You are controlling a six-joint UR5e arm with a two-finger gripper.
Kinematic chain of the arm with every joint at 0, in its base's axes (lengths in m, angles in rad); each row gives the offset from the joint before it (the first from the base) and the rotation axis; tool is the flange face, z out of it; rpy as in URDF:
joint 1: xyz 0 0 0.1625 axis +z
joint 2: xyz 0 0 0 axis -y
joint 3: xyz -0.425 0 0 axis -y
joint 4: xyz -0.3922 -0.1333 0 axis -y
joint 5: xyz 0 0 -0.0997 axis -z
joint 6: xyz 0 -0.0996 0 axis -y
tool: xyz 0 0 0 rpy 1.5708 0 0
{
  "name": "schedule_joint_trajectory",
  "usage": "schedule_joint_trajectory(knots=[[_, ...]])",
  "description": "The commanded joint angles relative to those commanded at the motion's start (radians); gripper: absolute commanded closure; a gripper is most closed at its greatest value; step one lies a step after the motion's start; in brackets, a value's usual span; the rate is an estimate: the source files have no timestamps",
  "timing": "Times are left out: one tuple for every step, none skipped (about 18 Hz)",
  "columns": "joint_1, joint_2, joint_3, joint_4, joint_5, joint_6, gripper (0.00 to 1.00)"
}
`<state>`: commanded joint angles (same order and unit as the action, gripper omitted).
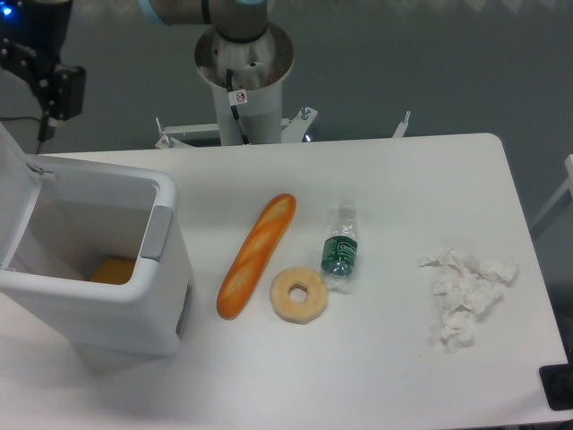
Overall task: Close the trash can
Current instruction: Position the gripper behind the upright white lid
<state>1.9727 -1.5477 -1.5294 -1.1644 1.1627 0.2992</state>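
Observation:
The trash can stands at the table's left end, white and boxy, with a grey latch on its right rim. Its lid is raised, leaning up along the left frame edge, and the inside is open to view. An orange object lies on the bottom. My gripper hangs at the top-left corner, behind and above the lid and apart from it. One dark finger shows, spread wide from the body. The other finger is cut off by the frame edge. Nothing is held.
On the table right of the can lie a baguette, a donut and a small water bottle. Crumpled white tissue sits near the right edge. The arm's base column rises behind the table.

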Motion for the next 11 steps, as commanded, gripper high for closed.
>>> schedule_joint_trajectory(knots=[[0.0,-0.005,0.005,0.003,0.002,-0.003,0.0],[0.0,-0.005,0.005,0.005,0.003,-0.006,0.0],[0.0,-0.005,0.006,0.005,0.003,-0.008,0.0],[0.0,-0.005,0.008,0.003,0.006,-0.008,0.0],[0.002,-0.003,0.008,0.003,0.017,-0.009,0.0],[0.002,-0.002,0.009,0.003,0.023,-0.009,0.0],[0.003,0.0,0.009,0.003,0.025,-0.009,0.0],[0.005,0.0,0.012,0.003,0.025,-0.009,0.0],[0.005,0.0,0.014,0.005,0.029,-0.011,0.0],[0.006,-0.002,0.014,0.006,0.046,-0.012,0.0],[0.006,-0.003,0.014,0.006,0.064,-0.015,0.0]])
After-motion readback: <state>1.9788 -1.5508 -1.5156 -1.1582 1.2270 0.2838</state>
